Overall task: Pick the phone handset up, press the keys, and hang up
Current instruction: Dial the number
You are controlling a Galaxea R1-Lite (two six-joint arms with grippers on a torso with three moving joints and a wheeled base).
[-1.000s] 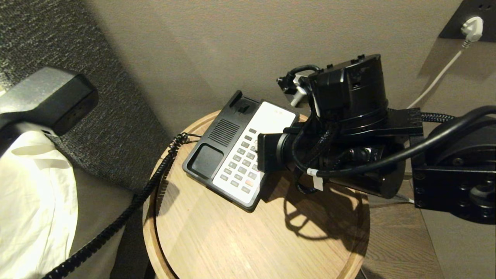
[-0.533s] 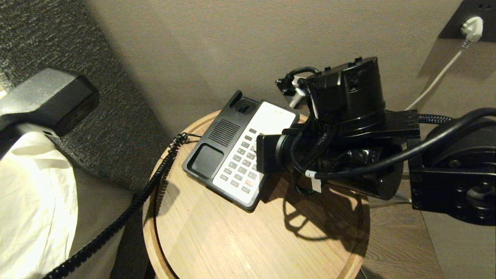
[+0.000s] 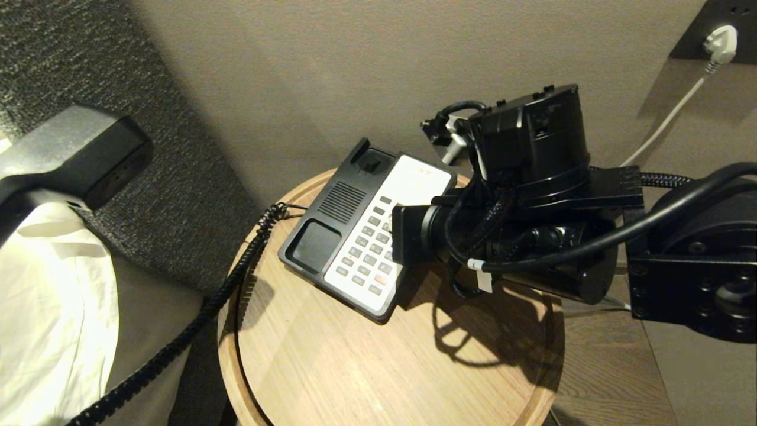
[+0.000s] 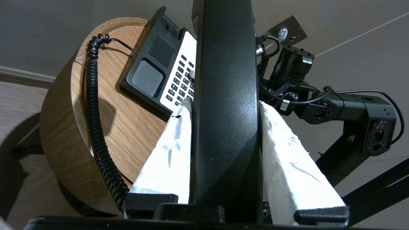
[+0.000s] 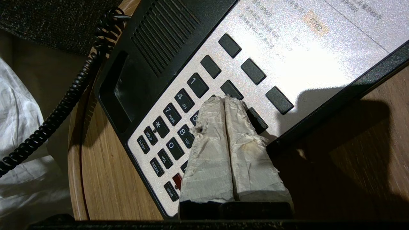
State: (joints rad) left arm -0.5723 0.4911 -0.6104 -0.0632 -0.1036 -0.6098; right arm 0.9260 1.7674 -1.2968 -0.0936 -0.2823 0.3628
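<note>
From the head view, we hold the phone handset (image 3: 71, 157) lifted clear off the phone base (image 3: 361, 236), well away from it toward the bed side, its coiled cord (image 3: 195, 319) trailing down past the rim of the round wooden table (image 3: 366, 367) the base sits on. Our right arm reaches in over the base's keypad and hides part of it.

In the left wrist view, our left gripper (image 4: 225, 105) is clenched around the middle of the handset (image 4: 225, 95), one white-wrapped finger on each side, with the base (image 4: 159, 67) and its empty cradle below.

In the right wrist view, our right gripper (image 5: 225, 100) has its two wrapped fingers pressed together, tips resting among the keys (image 5: 179, 127) of the base (image 5: 287, 48), just beside the 5.

We judge the pickup done and the key pressing under way. Hanging up is still left, as the cradle lies empty.
</note>
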